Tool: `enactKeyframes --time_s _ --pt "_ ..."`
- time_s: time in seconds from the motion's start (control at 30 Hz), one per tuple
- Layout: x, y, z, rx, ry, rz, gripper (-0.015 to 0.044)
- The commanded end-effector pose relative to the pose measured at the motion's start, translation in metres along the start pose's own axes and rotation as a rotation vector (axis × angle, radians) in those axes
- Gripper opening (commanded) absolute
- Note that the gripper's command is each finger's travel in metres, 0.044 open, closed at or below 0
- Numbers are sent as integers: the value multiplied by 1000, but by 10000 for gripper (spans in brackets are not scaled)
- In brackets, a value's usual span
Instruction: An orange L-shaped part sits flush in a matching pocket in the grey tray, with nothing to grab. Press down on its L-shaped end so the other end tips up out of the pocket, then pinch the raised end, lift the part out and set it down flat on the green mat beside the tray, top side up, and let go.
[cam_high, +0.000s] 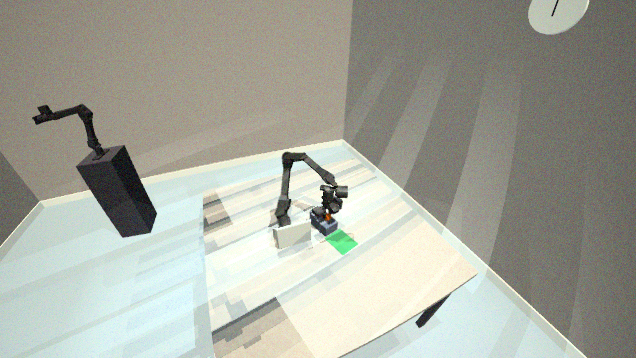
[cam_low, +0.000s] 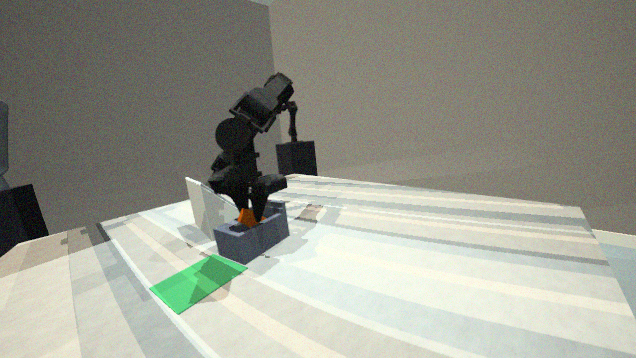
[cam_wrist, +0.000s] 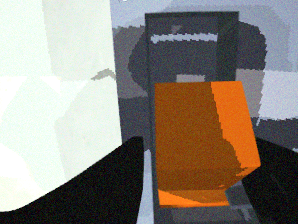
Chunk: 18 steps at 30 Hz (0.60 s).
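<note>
Over the grey tray (cam_high: 327, 228) (cam_low: 250, 246) (cam_wrist: 134, 117), the tool (cam_high: 326, 213) (cam_low: 251, 215) (cam_wrist: 189, 145) is standing part-spread, its fingers flanking the orange part's (cam_high: 328, 217) (cam_low: 246, 217) (cam_wrist: 185, 130) raised end, a gap showing on one side

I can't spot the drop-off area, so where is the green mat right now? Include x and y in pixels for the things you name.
In the exterior view, the green mat (cam_high: 342, 242) (cam_low: 198, 284) lies left of centre, on the table just in front of the grey tray (cam_high: 327, 229) (cam_low: 245, 247).
</note>
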<state>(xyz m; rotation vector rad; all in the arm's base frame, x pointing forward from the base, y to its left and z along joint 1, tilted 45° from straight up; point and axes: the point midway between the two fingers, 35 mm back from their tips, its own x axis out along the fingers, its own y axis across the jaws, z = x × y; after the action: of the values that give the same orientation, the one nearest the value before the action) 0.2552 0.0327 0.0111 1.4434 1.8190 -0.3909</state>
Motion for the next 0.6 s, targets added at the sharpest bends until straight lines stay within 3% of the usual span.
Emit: enactKeyframes --time_s 0.0,0.23,0.33,0.57 --pt "0 0 0 -2 0 1 129" --pt "0 0 0 -2 0 1 82" --pt "0 0 0 -2 0 1 3" --pt "-2 0 0 -1 0 0 0"
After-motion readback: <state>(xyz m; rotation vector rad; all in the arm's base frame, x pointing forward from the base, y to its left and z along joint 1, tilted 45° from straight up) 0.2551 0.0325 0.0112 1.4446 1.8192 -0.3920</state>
